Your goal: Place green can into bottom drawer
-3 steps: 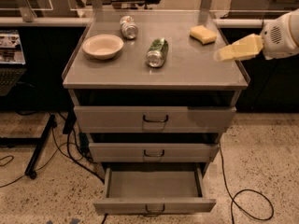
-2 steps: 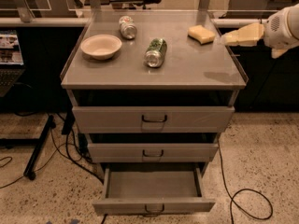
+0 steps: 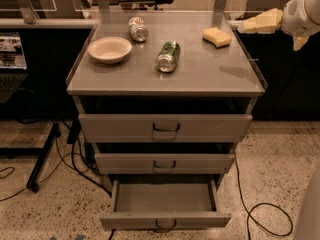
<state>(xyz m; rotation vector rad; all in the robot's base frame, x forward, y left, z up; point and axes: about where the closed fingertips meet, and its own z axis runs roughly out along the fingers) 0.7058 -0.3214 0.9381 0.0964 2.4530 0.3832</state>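
On the flat grey metal cabinet top (image 3: 210, 81), at left, a shallow round cream bowl (image 3: 109, 49), upright. Behind and right of it, near the back edge, a silver-white drink can with red markings (image 3: 138, 29), on its side. Near the middle of the top, the small aluminium green can (image 3: 168, 56) with dark patterned label, also on its side, silver end toward the camera, apart from everything else. Farther right, a yellow rectangular sponge (image 3: 217, 36), near the back right corner. Just beyond the sponge, above the right edge, the cream-and-white gripper (image 3: 250, 25), pointing left, touching nothing; fully open. Below, two upper grey drawers (image 3: 120, 126), each with a dark handle. Lowest, the deep grey bottom drawer (image 3: 200, 220), pulled out, dark bail handle on its front.
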